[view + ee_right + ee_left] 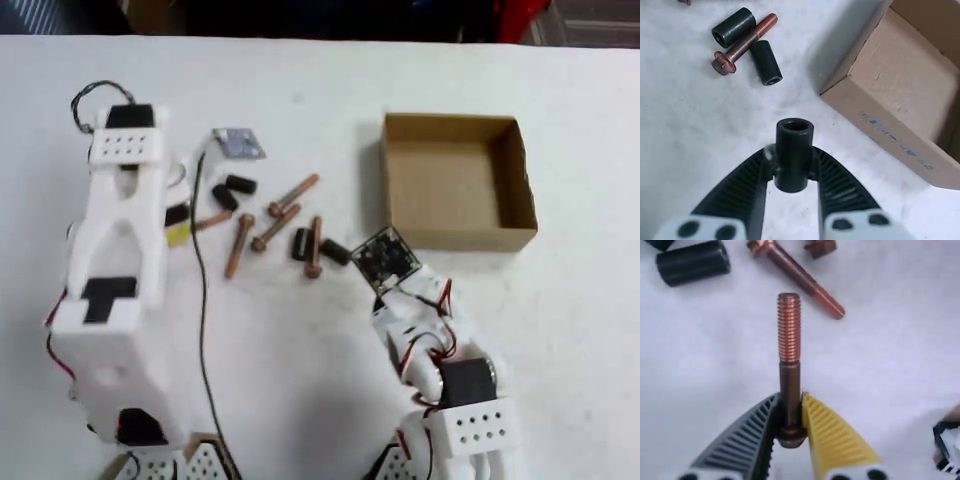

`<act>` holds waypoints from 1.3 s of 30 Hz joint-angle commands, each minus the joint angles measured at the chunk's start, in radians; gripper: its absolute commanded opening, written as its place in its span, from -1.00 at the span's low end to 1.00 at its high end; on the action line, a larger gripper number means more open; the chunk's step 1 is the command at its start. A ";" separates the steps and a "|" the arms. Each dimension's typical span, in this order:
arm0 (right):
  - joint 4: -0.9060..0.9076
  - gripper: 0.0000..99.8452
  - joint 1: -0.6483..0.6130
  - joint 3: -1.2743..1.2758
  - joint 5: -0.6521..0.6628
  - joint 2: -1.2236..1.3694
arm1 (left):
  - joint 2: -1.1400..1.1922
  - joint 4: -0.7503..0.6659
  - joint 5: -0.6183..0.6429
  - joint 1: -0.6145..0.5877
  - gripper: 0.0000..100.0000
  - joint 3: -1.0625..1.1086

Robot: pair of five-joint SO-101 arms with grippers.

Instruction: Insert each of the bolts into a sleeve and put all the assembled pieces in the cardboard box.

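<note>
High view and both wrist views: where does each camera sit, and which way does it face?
High view: fixed above, facing down at the table; left arm, right arm show.
Left wrist view: on the left arm, looking along its pincer, shut on a bolt.
Right wrist view: on the right arm, looking along its pincer, shut on a sleeve.
Shared: high and right wrist views show the cardboard box.

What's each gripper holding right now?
Left gripper: shut on a copper bolt.
Right gripper: shut on a black sleeve.
</note>
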 commanded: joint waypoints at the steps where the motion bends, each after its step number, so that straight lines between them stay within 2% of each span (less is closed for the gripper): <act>1: -0.027 -0.97 0.007 -0.009 0.000 -0.010 | -0.124 0.017 -0.210 -0.001 -0.95 0.100; 5: -0.027 -0.97 0.007 -0.009 0.000 -0.010 | -0.122 -0.031 -0.385 -0.002 -0.95 0.209; 10: -0.027 -0.97 0.007 -0.009 0.000 -0.010 | -0.122 -0.206 -0.497 -0.002 -0.95 0.324; 15: -0.027 -0.97 0.007 -0.009 0.000 -0.010 | -0.122 -0.342 -0.555 -0.002 -0.95 0.411; 26: -0.027 -0.97 0.007 -0.009 0.000 -0.010 | -0.120 -0.497 -0.563 -0.001 -0.95 0.531; 30: -0.027 -0.97 0.007 -0.009 0.000 -0.010 | -0.125 -0.480 -0.557 -0.002 -0.95 0.534; 33: -0.027 -0.97 0.007 -0.009 0.000 -0.010 | -0.130 -0.408 -0.555 -0.001 -0.94 0.502; 39: -0.027 -0.97 0.007 -0.009 0.000 -0.010 | -0.130 -0.270 -0.457 0.005 -0.77 0.341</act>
